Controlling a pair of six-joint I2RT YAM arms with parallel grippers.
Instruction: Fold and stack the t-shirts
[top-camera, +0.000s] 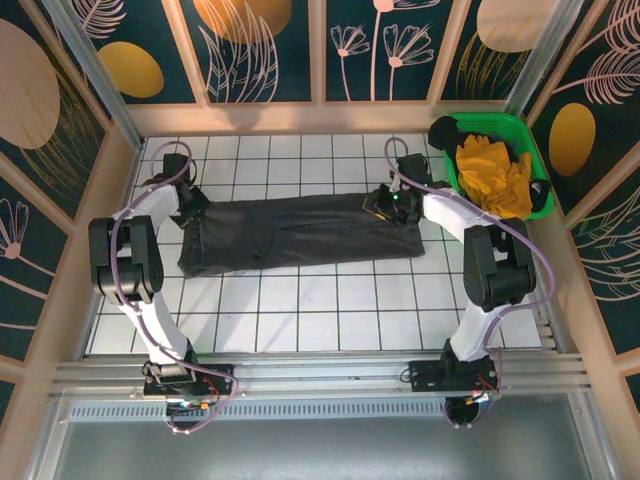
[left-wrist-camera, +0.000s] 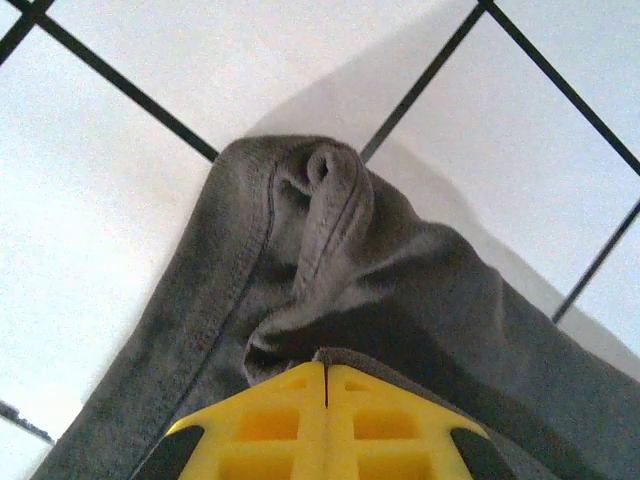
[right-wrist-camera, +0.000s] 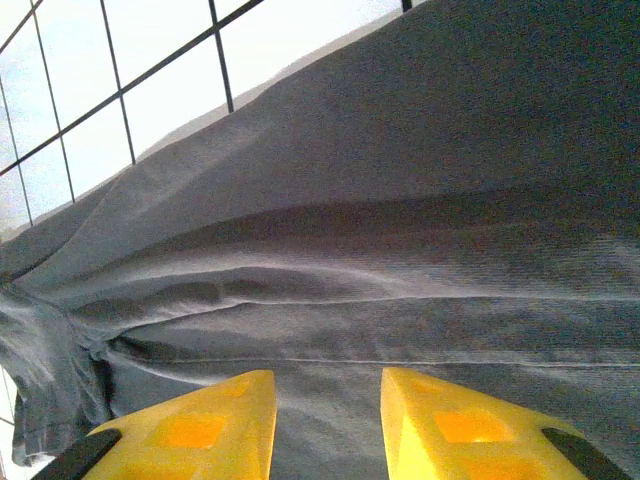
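Now mid-fold: left tool (left-wrist-camera: 326, 372) pinched closed on corner of grey t-shirt (top-camera: 300, 232); right tool (right-wrist-camera: 328, 395) partly open, cloth just beneath. Next, probably: left opens, right closes on hem.

The t-shirt (top-camera: 300, 232) is showing plain charcoal grey. The worktop (top-camera: 330, 300) is displaying white tiles with dark grid lines. The bin (top-camera: 495, 119) is showing green; the cloth (top-camera: 490, 175) in it, mustard yellow. The left end effector (left-wrist-camera: 325, 375) and right end effector (right-wrist-camera: 328, 385) are showing yellow with black patches.
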